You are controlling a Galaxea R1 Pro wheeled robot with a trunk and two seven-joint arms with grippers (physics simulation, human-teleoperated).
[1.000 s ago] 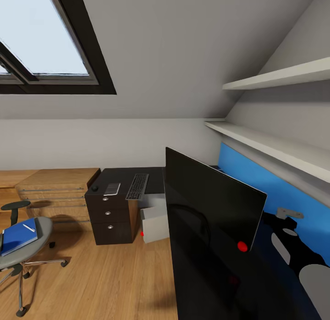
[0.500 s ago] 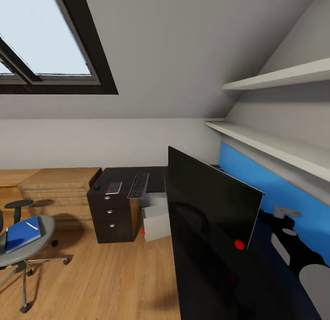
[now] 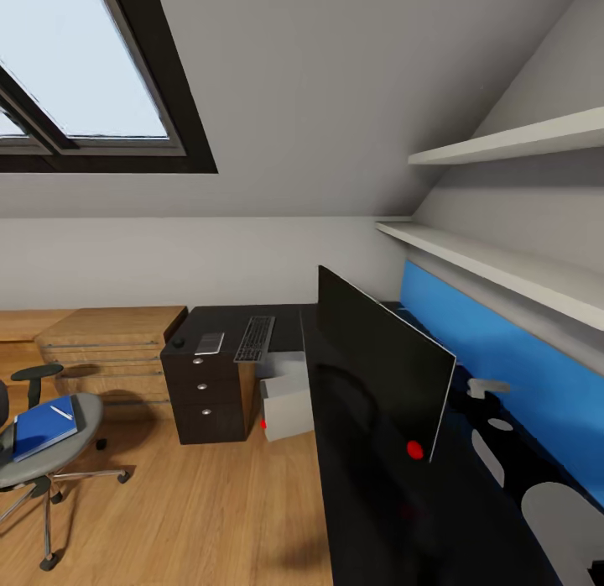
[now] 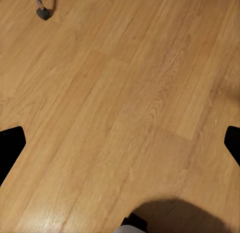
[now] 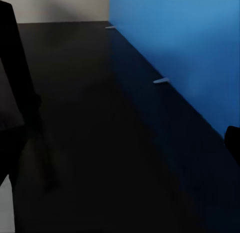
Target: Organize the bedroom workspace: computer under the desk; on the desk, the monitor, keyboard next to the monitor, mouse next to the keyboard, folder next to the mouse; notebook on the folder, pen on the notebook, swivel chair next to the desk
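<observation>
Head view looks along the long black desk [image 3: 369,485], whose near run carries the monitor [image 3: 382,363] standing upright close to the desk's front edge, its red dot at the lower near corner. At the far end of the desk, above the drawer unit, lie the keyboard [image 3: 253,338], the grey notebook [image 3: 209,343] just beside it, and the mouse [image 3: 178,343] at the outer corner. The computer [image 3: 285,407] sits on the wood floor [image 3: 210,502] under the desk, next to the drawers. The swivel chair [image 3: 46,452] stands well apart from the desk, and on its seat rests the blue folder [image 3: 42,426] with the white pen [image 3: 60,412] on top. A light-wood chest [image 3: 109,342] adjoins the drawer unit, and a blue wall panel [image 3: 503,359] runs behind the desk.

Left wrist view faces bare floor with one chair castor [image 4: 43,13]; the left gripper's [image 4: 120,143] fingertips sit wide apart, grasping nothing. Right wrist view looks over the dark desktop beside the blue panel; the right gripper's [image 5: 120,143] fingers are likewise spread and released.
</observation>
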